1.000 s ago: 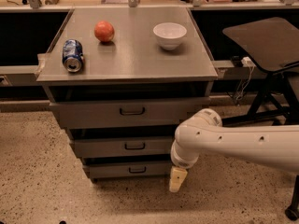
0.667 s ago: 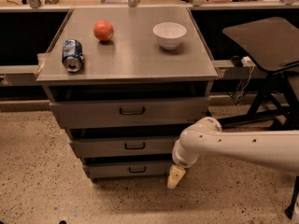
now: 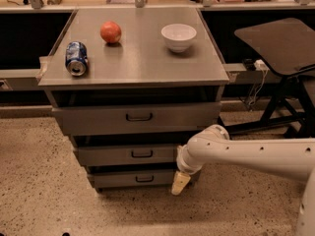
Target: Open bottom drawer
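Camera view, as I see it from the remote station. The grey metal cabinet (image 3: 142, 58) stands on a speckled floor (image 3: 44, 181), with three drawers stacked under its flat top. The bottom drawer (image 3: 123, 179) is the lowest and narrowest front, just above the floor, and its small dark loop handle (image 3: 144, 179) sits at the middle of the front. Above it are the middle drawer (image 3: 125, 154) and the widest top drawer (image 3: 138, 118).

The white arm (image 3: 246, 156) comes in from the right edge of the view. The gripper (image 3: 180, 182) is a cream tip pointing down at the right end of the bottom drawer front, close to the floor and to the right of the handle, not on it. I cannot tell whether it is spread or closed.

On the cabinet top, a blue soda can (image 3: 76, 58) lies on its side near the front left corner. A red apple (image 3: 110, 32) rests towards the back left, and a white bowl (image 3: 178, 36) stands towards the back right
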{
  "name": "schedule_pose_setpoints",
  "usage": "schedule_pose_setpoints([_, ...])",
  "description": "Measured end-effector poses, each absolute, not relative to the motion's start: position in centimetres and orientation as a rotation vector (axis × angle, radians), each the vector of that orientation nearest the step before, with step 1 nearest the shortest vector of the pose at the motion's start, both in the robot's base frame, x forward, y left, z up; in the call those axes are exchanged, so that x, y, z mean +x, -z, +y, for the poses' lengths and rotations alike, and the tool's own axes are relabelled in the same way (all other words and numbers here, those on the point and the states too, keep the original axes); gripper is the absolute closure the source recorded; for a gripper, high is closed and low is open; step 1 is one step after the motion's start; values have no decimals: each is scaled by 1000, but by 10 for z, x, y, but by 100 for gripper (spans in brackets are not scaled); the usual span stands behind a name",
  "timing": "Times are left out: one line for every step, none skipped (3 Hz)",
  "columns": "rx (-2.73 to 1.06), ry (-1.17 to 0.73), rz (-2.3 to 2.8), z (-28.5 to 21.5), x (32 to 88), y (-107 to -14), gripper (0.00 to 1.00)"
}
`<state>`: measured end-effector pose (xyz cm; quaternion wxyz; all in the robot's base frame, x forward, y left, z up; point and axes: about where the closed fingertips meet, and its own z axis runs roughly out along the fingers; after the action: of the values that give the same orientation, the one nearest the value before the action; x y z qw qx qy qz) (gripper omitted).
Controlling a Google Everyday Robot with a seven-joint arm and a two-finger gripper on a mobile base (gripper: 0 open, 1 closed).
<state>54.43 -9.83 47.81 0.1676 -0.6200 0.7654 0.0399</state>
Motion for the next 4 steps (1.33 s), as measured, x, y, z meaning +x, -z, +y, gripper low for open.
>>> schedule_pose_setpoints([-1866, -157, 2006, -73, 564, -421, 0])
schedule_pose_setpoints([-1973, -224, 1909, -62, 570, -349, 0])
schedule_pose_setpoints([-1918, -346, 1907, -73, 593, -299, 0])
schedule_pose_setpoints([-1952, -350, 1910, -71, 587, -287, 0])
